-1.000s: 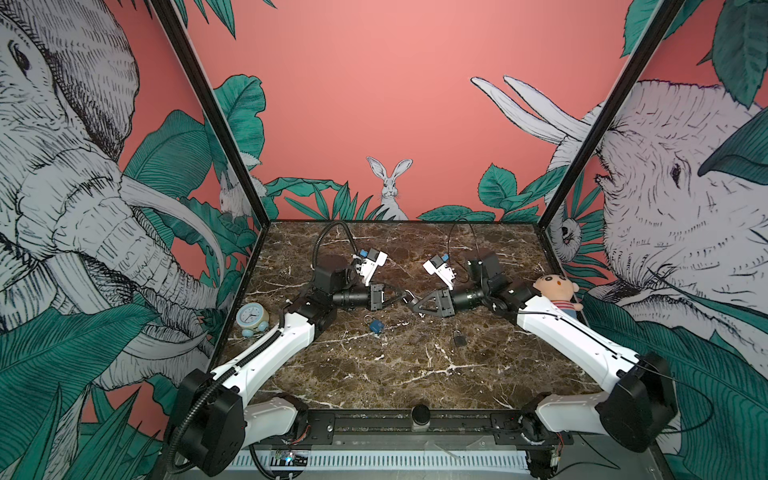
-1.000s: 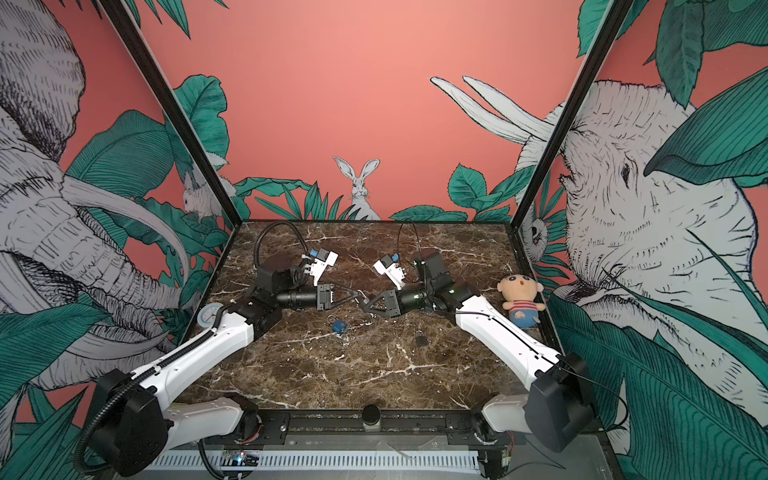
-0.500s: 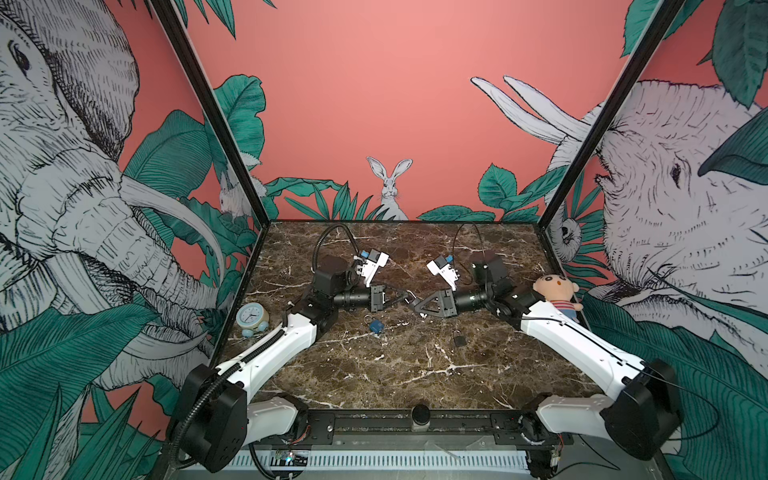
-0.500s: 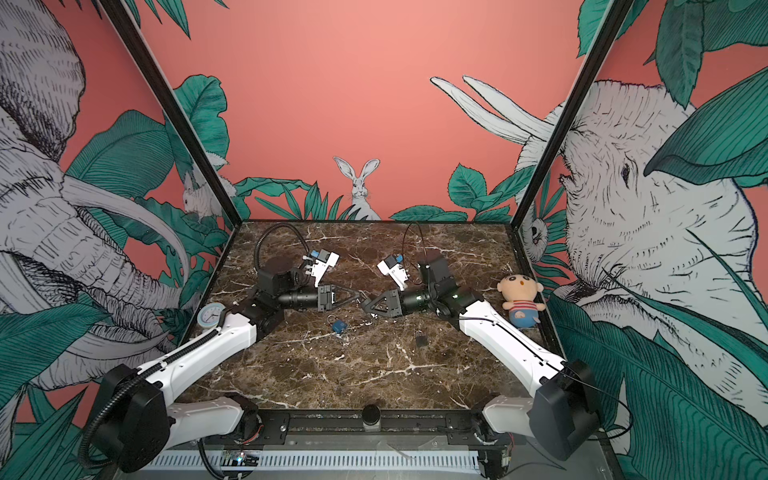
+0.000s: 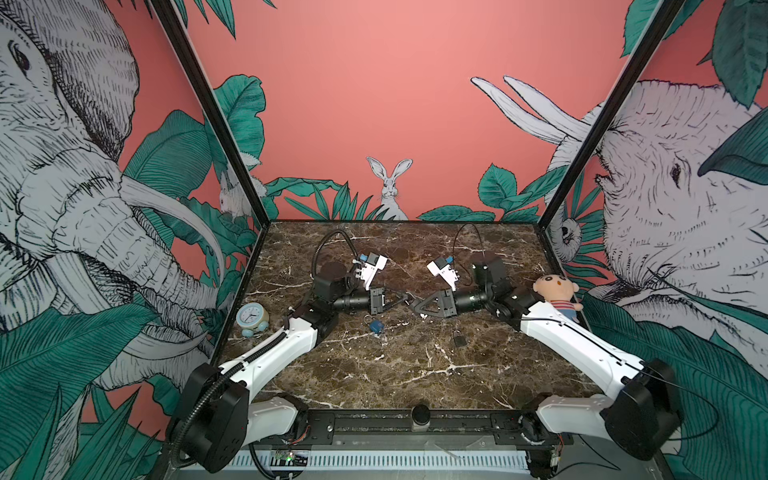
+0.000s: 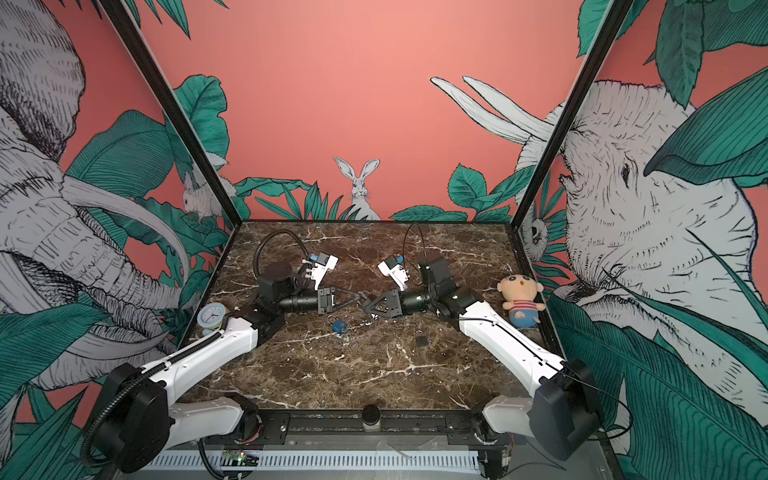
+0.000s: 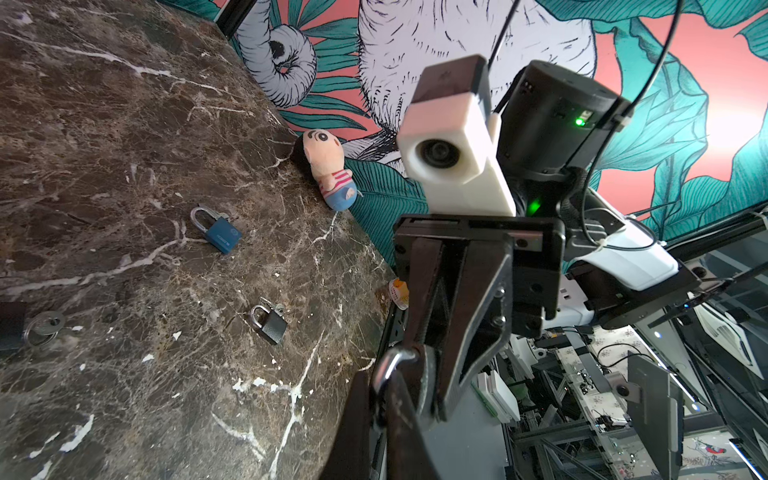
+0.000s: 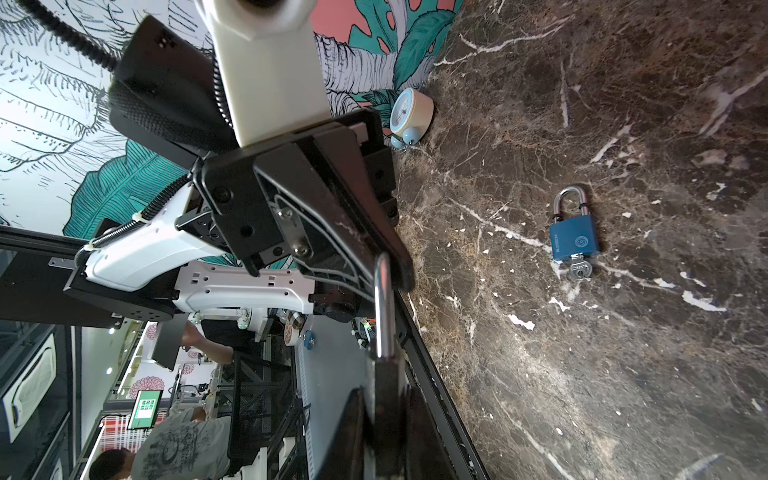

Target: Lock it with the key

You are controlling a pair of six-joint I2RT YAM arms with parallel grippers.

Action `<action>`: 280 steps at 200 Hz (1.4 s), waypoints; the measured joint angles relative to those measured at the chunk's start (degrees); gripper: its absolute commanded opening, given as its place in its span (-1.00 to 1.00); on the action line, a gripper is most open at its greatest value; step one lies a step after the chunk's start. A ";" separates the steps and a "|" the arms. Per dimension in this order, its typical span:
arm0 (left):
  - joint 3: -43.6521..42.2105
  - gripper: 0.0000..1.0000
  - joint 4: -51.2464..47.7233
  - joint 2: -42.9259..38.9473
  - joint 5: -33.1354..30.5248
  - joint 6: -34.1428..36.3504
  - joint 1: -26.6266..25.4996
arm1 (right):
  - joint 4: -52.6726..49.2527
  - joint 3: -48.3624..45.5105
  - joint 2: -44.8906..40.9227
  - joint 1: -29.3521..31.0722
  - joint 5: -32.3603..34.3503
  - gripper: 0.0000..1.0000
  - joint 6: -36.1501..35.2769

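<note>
Dark-bodied padlock (image 8: 382, 307), silver shackle, is hanging in mid-air over the middle of the bench (image 5: 415, 374). The right gripper (image 5: 413, 307) is clamping its body; left gripper (image 5: 405, 297), closed, is touching the shackle top.

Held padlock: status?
Both shut: left gripper on held padlock's shackle, right gripper on its body. On table: blue padlock, black padlock, not blocking.

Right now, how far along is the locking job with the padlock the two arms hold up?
Done: the black padlock with a silver shackle is held above the brown marble table, its body clamped in the right gripper. In hand: the shut left gripper meets its shackle top. Left: no key shows in it, so keying it remains. The blue padlock and small black padlock lie aside.
</note>
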 measured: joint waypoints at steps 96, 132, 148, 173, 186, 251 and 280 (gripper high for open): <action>-3.32 -1.00 0.15 -3.52 -6.36 -4.26 -2.97 | -0.98 0.04 1.51 0.00 -0.72 -1.00 -1.31; -5.51 -1.00 1.18 -4.59 -10.27 -6.45 -5.38 | -3.58 0.13 2.01 0.02 -1.09 -1.00 -1.92; -6.29 -1.00 1.46 -5.01 -12.33 -7.41 -7.32 | -4.52 0.39 2.56 0.02 -1.51 -1.00 -2.54; -7.58 -1.00 1.62 -6.05 -15.41 -8.87 -8.98 | -6.62 0.79 3.08 0.02 -1.60 -1.00 -3.48; -8.24 -1.00 1.64 -6.75 -16.76 -9.42 -9.57 | -6.95 0.79 3.39 0.07 -1.79 -1.00 -4.09; -7.61 -1.00 -3.10 -10.21 -21.84 -7.74 -10.49 | -6.86 2.45 4.98 0.39 -2.80 -1.00 -5.99; -6.05 -1.00 -5.14 -9.92 -21.00 -5.90 -9.70 | -6.67 2.56 4.98 0.37 -2.64 -1.00 -7.54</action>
